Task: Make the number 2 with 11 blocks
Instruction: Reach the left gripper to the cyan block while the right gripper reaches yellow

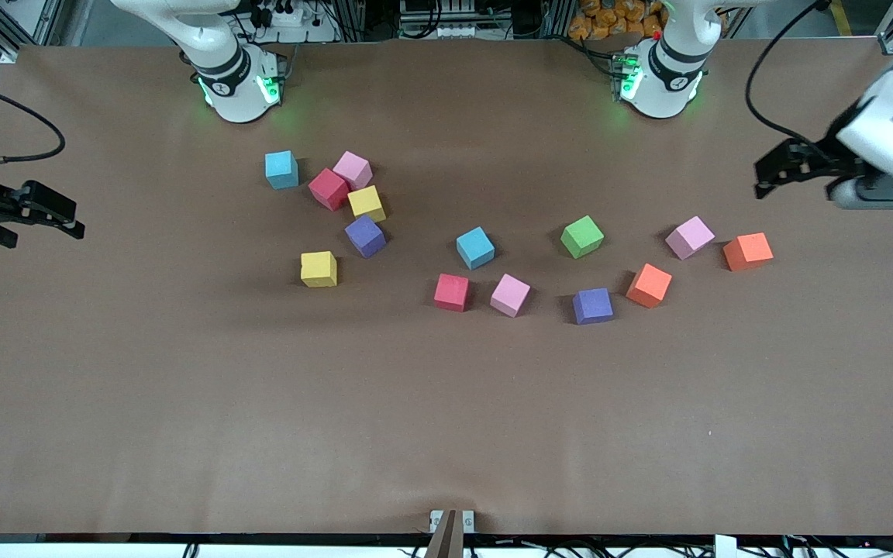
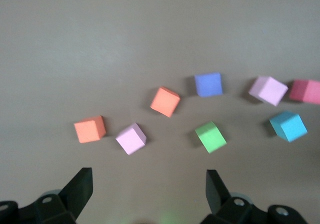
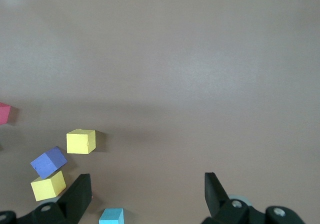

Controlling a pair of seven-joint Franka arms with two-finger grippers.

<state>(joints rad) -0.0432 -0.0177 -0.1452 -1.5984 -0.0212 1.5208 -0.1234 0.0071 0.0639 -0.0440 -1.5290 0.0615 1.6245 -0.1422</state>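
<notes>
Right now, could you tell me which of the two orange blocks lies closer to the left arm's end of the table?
The orange block beside the pink block; the other orange block sits beside the purple one.

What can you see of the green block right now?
The green block is a single small matte foam-looking cube, the only green one. It rests flat on the brown table, turned at an angle to the table's edges, touching nothing. It lies between the sky blue block and a pink block, toward the left arm's end.

My two arms were glossy white with black joint bands, and green lights glowed at both bases. My left gripper (image 1: 764, 177) and right gripper (image 1: 67, 221) were matte black with angular fingers (image 2: 80, 189). Black cables looped from each wrist.
</notes>
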